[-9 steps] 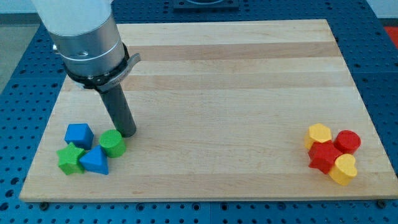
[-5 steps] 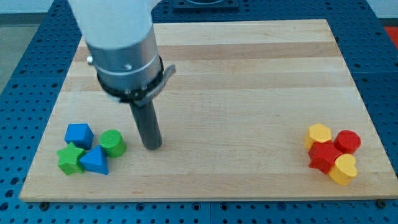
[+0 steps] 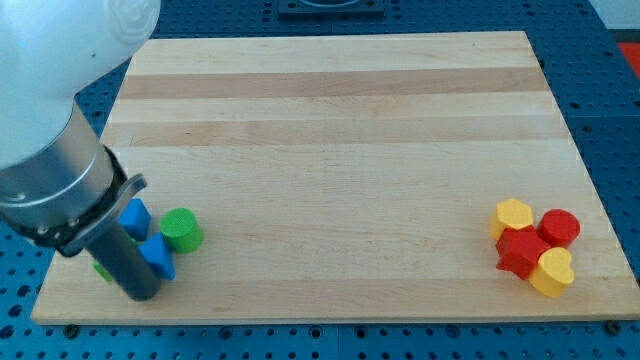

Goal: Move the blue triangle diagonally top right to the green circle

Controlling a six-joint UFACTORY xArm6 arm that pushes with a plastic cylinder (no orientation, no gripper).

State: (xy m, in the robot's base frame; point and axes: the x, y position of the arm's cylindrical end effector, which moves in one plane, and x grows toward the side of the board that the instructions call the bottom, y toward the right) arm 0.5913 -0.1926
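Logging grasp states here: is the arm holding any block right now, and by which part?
Nothing is held. My tip only slides on the board, at the view's lower left of the blue triangle; contact cannot be told.

Two blue blocks (image 3: 135,216) (image 3: 156,255), two green (image 3: 181,229) (image 3: 101,270), two yellow (image 3: 513,216) (image 3: 551,272), two red (image 3: 559,227) (image 3: 520,251).

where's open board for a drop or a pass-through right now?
Open: everything between the green circle and the yellow hexagon, plus the whole top of the view. Crowded: bottom-left, where my tip sits by the blue triangle, and the red-yellow cluster bottom-right.
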